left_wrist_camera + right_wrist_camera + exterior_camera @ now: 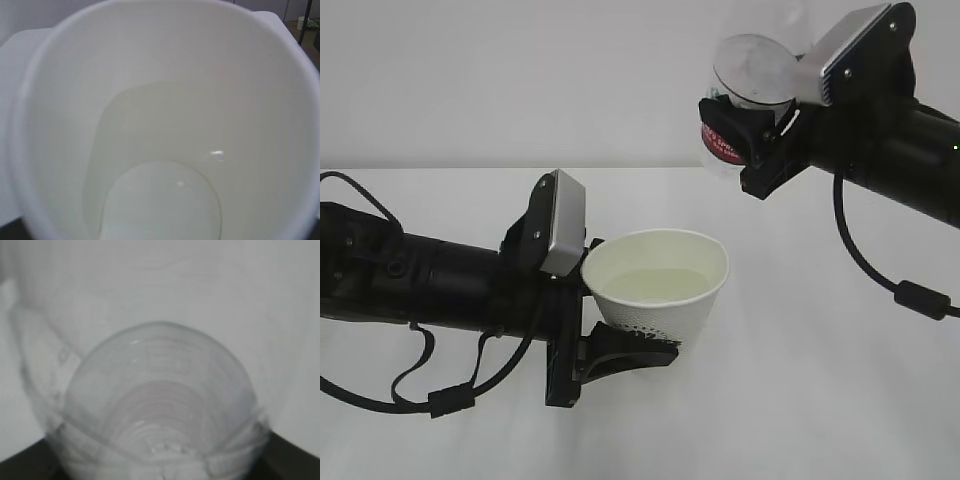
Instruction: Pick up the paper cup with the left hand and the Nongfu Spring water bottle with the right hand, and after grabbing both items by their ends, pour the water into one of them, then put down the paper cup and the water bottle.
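paper cup (660, 290): held off the bench (820, 400) near its middle, tilted a little, clamped low on the wall by the left hand (610, 355) jaws.
water (655, 285): pooled in the cup, roughly half full; faintly yellowish against the cream inside in the left wrist view.
Nongfu Spring water bottle (745, 100): held high above the right side of the bench, gripped around the body by the right hand (750, 135) jaws, about upright, base down; mouth not seen.
bottle contents: water still inside, judged from its surface showing above the red label in the exterior view.
stage: pour judged done; both items not yet set down.
risk 1: water spilled over the rim if the tilted cup is lowered fast or tipped further.
risk 2: thin cup wall crushed or slipped through a low grip under the water's weight.
risk 3: cup toppled if released before the base sits flat.
risk 4: bottle tipped over if set down off vertical.
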Tool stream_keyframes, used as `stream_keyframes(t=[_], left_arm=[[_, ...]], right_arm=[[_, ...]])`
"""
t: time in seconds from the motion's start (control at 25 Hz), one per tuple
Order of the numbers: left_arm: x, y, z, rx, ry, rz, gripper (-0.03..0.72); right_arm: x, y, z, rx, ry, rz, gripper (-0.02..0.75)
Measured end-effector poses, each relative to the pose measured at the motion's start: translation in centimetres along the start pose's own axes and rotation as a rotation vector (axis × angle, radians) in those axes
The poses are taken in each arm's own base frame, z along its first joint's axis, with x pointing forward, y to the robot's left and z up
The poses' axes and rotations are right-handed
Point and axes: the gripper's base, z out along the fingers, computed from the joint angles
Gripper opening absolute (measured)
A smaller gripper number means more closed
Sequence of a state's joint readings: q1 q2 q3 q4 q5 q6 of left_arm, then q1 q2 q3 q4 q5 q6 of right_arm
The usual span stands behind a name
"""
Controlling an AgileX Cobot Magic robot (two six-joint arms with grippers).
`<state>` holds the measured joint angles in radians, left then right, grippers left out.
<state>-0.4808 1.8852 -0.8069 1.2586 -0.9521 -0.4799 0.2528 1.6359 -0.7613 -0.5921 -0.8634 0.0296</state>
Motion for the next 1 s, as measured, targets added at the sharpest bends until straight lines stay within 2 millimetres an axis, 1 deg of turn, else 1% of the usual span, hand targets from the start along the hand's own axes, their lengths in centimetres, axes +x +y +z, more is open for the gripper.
stream_keyframes(t=[0.24,0.84,1.0], left_arm=[[0.00,0.00,0.00,0.000,0.000,0.000,0.486],[0.00,0.00,0.00,0.000,0.000,0.000,0.485],[0.00,0.00,0.00,0.000,0.000,0.000,0.485]], right_arm=[[0.00,0.00,0.00,0.000,0.000,0.037,0.479],[0.00,0.00,0.00,0.000,0.000,0.045,0.479],[0.00,-0.45,-0.01,0.050,-0.003,0.089,0.479]])
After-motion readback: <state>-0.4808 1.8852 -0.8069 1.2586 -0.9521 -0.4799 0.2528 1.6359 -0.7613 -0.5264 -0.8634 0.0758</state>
